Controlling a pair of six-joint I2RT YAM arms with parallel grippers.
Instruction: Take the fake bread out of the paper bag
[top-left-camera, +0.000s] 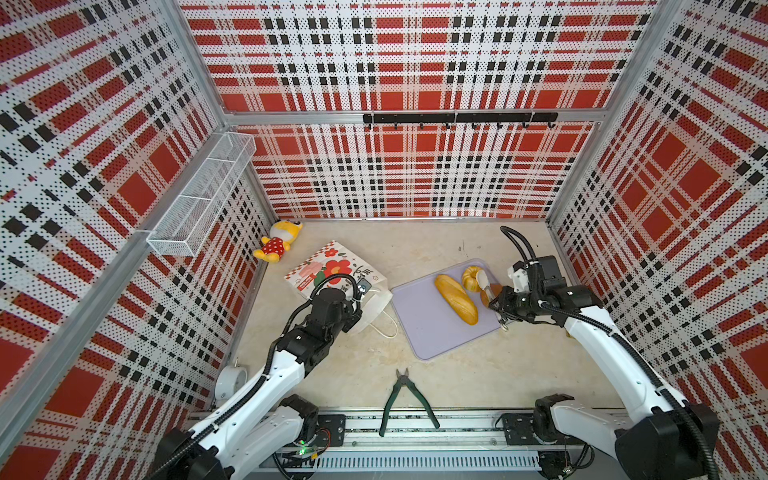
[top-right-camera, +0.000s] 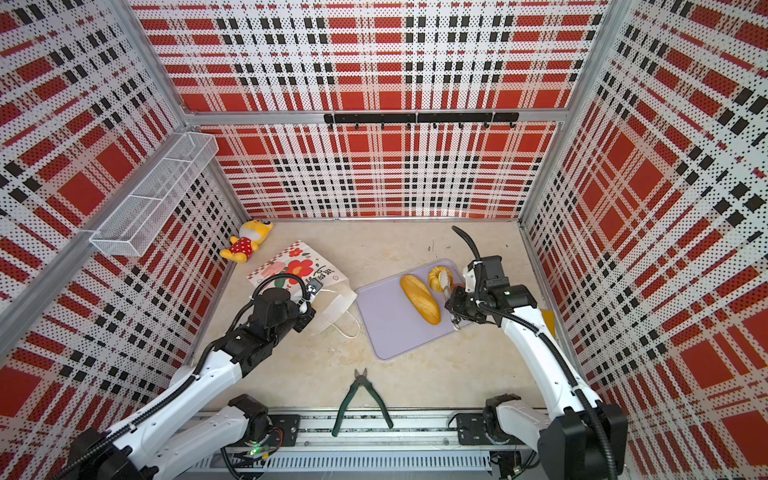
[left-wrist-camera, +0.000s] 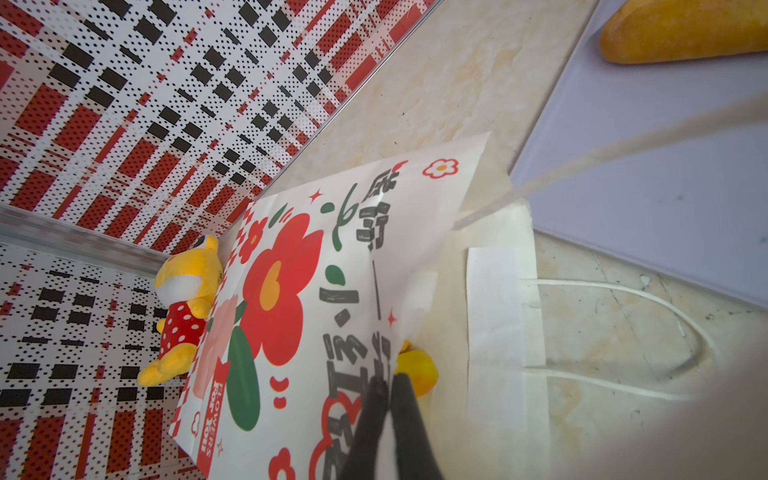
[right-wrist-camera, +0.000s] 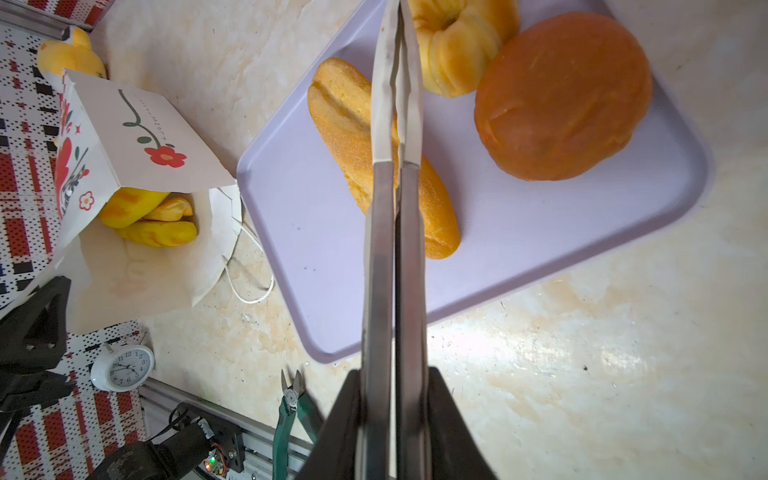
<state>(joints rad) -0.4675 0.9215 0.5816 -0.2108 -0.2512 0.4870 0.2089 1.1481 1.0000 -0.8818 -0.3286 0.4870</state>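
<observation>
Right claw (right-wrist-camera: 392, 374) is clamping closed tongs (right-wrist-camera: 395, 124) over the lilac tray (right-wrist-camera: 540, 257), which is carrying long loaf (right-wrist-camera: 345, 124), ring (right-wrist-camera: 453, 54) and round bun (right-wrist-camera: 561, 95). Left claw (left-wrist-camera: 388, 390) is pinching the paper bag (right-wrist-camera: 137, 137) at its edge. Yellow breads (right-wrist-camera: 158, 232) are lying in the bag's mouth.

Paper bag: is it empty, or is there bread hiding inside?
Not empty. The right wrist view looks into the open mouth of the paper bag, where several yellow fake bread pieces lie inside.
</observation>
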